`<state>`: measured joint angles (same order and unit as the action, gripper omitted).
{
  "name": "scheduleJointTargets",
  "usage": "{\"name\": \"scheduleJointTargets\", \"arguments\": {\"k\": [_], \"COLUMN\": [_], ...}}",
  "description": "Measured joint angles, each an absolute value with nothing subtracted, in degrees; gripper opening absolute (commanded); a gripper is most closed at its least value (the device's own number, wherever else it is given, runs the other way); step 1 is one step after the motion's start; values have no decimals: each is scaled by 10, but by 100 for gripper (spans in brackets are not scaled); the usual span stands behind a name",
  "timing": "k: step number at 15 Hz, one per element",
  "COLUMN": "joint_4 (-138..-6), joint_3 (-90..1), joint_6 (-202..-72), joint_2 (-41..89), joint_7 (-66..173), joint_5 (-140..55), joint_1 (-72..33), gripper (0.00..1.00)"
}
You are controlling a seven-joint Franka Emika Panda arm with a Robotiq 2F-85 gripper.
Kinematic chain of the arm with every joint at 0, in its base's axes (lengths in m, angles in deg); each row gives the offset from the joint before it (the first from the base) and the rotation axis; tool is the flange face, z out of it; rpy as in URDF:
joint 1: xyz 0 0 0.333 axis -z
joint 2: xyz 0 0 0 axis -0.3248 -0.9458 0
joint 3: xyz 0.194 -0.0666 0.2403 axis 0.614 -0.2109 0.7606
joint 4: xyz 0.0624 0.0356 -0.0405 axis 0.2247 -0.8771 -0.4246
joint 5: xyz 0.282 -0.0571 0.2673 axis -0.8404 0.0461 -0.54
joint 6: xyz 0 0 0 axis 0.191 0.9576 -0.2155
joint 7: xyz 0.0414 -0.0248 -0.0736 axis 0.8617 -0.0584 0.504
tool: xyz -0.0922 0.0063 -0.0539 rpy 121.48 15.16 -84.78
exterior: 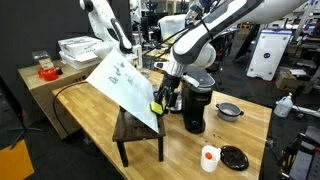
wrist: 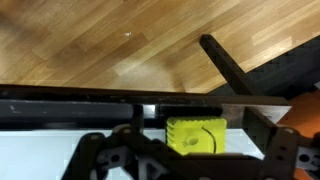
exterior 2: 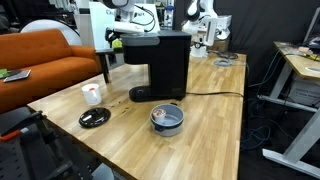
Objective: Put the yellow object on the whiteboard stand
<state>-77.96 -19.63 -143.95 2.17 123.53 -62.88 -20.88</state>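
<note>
the hand (wrist: 185, 148) is released, fingers clear of the yellow block (wrist: 195, 133), likely because it rests on the stand (exterior: 137, 129) beside the whiteboard (exterior: 125, 80).

A light wooden table (exterior 2: 200, 110) is seen in the middle. An orange sofa (exterior 2: 40, 55) is placed far left, a second desk (exterior 2: 300, 60) at the right. The floor (exterior 2: 262, 150) is dark.
</note>
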Motion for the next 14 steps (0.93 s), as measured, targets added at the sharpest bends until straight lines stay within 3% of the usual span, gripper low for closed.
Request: {"name": "scheduleJointTargets", "arguments": {"k": [8, 14], "joint_4": [-806, -964], "joint_3": [-211, -228], "joint_6": [-1440, -1461], "joint_2": [47, 163], "joint_7": [1226, 1185], "joint_5": [-611, -620], "joint_1": [-209, -196], "gripper": [100, 100]}}
